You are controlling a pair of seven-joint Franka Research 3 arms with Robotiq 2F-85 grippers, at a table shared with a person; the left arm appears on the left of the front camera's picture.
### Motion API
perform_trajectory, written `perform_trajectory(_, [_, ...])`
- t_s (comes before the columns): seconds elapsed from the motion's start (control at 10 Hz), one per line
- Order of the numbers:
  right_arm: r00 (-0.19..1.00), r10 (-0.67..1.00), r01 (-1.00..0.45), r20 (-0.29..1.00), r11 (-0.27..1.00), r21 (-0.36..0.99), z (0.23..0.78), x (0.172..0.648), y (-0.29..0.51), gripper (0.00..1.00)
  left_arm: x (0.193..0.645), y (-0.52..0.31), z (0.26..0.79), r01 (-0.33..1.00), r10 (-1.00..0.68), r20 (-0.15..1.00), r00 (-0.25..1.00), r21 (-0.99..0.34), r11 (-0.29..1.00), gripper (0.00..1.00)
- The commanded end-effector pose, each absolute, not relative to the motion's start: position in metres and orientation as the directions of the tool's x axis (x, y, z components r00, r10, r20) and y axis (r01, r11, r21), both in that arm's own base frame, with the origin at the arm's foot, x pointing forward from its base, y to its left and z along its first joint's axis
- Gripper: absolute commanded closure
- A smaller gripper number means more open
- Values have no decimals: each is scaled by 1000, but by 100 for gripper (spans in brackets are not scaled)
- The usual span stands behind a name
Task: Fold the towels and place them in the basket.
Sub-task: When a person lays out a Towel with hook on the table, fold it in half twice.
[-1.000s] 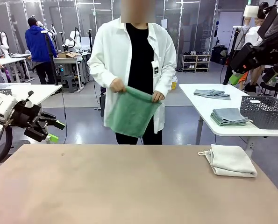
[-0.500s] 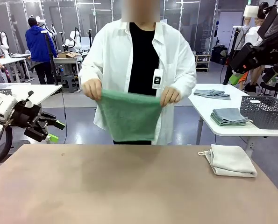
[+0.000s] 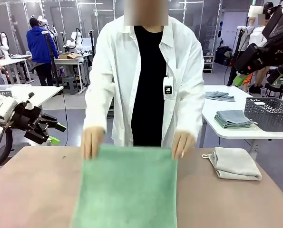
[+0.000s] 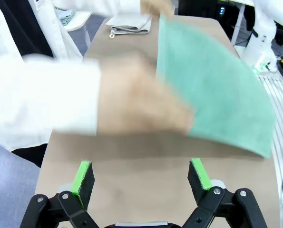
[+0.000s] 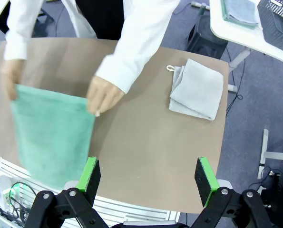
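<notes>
Item one: mint green towel (image 3: 127, 190), held unfolded just over the tabletop (image 3: 36, 190), its length running from the far edge toward the robot's side; blurred with motion, so it is judged to be in the act of being laid out for folding. Item two: the person's hands (image 3: 91, 142), one at each far corner of the green towel, holding up those corners so the cloth settles square and without creases. Item three: off-white towel (image 3: 234, 164), already folded into a compact pad with its small loop pointing toward the green towel, lying well apart on that towel's right, where it leaves the working area free. Item four: left tool (image 4: 141, 178), jaws spread wide and gripping nothing, parked off the green towel's left side, above the tabletop. Item five: right tool (image 5: 148, 178), likewise spread and unladen, held high, well off to the green towel's right. Both are judged to be waiting clear of the person's hands.
</notes>
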State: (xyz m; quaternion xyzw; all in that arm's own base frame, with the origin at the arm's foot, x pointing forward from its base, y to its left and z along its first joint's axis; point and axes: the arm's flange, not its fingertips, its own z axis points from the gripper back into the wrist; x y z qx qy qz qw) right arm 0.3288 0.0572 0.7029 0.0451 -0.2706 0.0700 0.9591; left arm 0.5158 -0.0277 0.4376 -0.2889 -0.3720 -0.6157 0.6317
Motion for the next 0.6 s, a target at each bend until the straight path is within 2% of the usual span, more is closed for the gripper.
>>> perform_trajectory(0.0, [844, 97, -147, 527, 988, 55, 704, 331, 58, 1, 515, -28, 439, 993, -563, 826, -37, 95, 74, 0])
perform_trajectory(0.5, [844, 97, -147, 527, 988, 55, 704, 331, 58, 1, 515, -28, 439, 993, -563, 826, -37, 95, 74, 0])
